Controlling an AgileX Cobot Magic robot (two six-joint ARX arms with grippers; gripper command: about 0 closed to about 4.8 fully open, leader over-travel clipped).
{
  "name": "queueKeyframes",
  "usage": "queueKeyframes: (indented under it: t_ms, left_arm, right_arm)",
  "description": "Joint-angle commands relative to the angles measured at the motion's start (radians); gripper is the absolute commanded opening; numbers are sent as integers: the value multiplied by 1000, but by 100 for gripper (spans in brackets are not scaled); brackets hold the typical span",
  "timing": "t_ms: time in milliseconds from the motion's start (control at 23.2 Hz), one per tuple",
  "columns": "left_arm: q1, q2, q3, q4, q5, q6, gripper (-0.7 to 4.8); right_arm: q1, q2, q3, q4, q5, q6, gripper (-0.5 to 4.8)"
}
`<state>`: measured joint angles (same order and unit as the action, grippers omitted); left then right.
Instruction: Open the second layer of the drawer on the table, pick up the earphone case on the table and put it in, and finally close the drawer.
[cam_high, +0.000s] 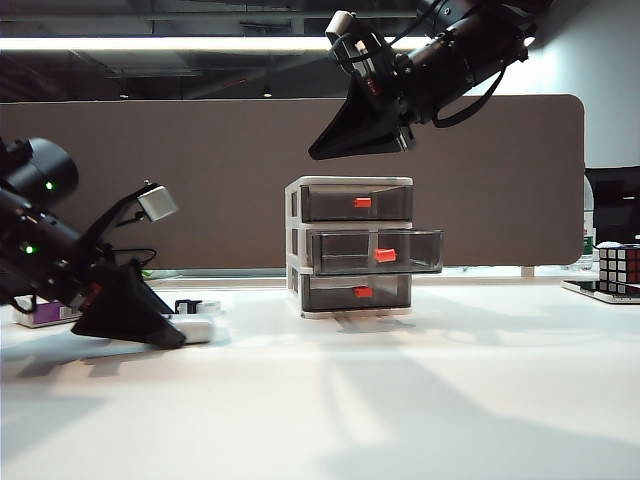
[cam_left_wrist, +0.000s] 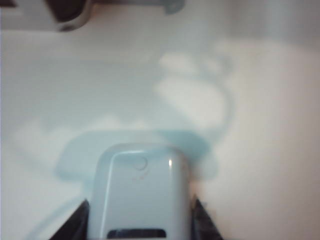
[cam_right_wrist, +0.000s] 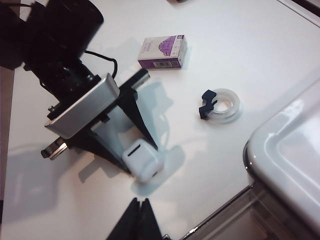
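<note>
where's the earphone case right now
The earphone case sits on the table's left side in the exterior view, between the left gripper's fingers, left of the drawer.

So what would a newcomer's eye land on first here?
The left gripper, low on the table's left side, clamped on the white earphone case. Then the middle drawer pulled out of the cabinet at centre, with the right gripper shut, poised high above it.

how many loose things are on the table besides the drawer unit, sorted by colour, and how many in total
White: 1, the earphone case, between the left end effector's fingers.
White and purple: 1, a box.
Clear: 1, a tape ring.
Black: 2, a clip on that ring and a phone by the cube.
Multicoloured: 1, a puzzle cube.
Total: 6
</note>
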<state>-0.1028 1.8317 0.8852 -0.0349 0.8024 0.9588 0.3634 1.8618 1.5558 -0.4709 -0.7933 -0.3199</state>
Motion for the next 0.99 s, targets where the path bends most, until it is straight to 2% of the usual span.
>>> queueKeyframes:
  t_ms: [43, 258, 646, 775, 991]
  left_arm:
    - [-1, -57, -2, 27, -40, -29, 57]
    - [-60, -154, 27, 59, -57, -83, 57]
    - [-207, -168, 130, 59, -111, -107, 57]
    - [-241, -168, 178, 59, -148, -126, 57]
    - [-269, -166, 224, 64, -152, -130, 57]
  right_arm:
    - [0, -7, 4, 2, -5, -3, -5]
    - [0, -7, 4, 5, -5, -3, -5]
    - [0, -8, 5, 11, 10, -3, -5]
    - [-7, -8, 5, 11, 14, -2, -5]
    - [-22, -16, 5, 11, 10, -2, -5]
